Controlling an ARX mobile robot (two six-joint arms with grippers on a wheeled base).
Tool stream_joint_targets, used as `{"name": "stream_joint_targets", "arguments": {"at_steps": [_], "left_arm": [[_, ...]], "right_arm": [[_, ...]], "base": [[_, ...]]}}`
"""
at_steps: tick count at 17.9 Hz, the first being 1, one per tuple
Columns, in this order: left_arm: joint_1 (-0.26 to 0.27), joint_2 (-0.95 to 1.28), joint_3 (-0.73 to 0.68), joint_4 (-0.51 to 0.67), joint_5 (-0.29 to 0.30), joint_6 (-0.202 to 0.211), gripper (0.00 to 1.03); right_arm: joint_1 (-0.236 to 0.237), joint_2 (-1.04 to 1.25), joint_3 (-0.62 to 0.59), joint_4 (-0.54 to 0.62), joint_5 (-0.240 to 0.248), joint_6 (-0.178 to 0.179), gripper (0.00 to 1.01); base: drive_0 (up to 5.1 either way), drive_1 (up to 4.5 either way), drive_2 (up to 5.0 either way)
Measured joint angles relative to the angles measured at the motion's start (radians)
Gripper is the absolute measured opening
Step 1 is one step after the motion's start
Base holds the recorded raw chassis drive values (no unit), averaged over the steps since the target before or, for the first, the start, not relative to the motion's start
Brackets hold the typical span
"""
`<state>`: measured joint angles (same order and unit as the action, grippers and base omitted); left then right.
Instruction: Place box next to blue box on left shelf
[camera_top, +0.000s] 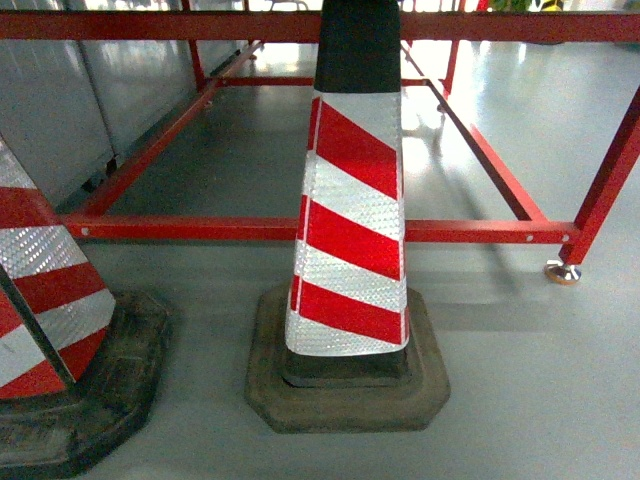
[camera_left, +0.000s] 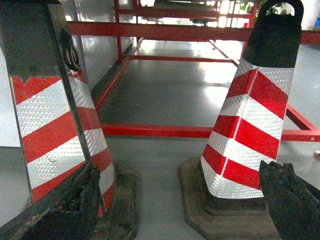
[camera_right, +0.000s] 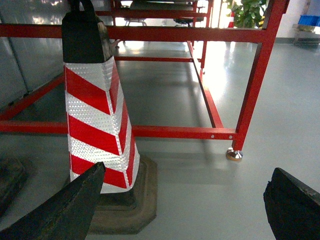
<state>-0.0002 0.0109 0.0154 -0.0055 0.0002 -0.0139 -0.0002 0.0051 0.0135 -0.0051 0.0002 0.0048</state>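
Observation:
The box and the left shelf are out of view in every frame. My left gripper (camera_left: 182, 205) is open just above the grey floor, its dark fingers (camera_left: 75, 205) spread wide with nothing between them. It faces the gap between two red-and-white striped traffic cones. My right gripper (camera_right: 180, 207) is also open and empty, low over bare floor, with one cone (camera_right: 95, 110) just beyond its left finger. Neither gripper shows in the head view.
A tall striped cone (camera_top: 350, 200) on a black base stands dead ahead, and a second cone (camera_top: 40, 280) is at the lower left. Behind them runs a low red metal frame (camera_top: 200, 229) with a levelling foot (camera_top: 562, 271). Grey panels (camera_top: 60, 90) line the left side.

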Motion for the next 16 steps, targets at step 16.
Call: {"name": "stream_joint_targets", "arguments": {"at_steps": [16], "left_arm": [[0.000, 0.000, 0.000, -0.003, 0.000, 0.000, 0.98]], "right_arm": [[0.000, 0.000, 0.000, -0.002, 0.000, 0.000, 0.98]], "base": [[0.0, 0.00, 0.0]]}}
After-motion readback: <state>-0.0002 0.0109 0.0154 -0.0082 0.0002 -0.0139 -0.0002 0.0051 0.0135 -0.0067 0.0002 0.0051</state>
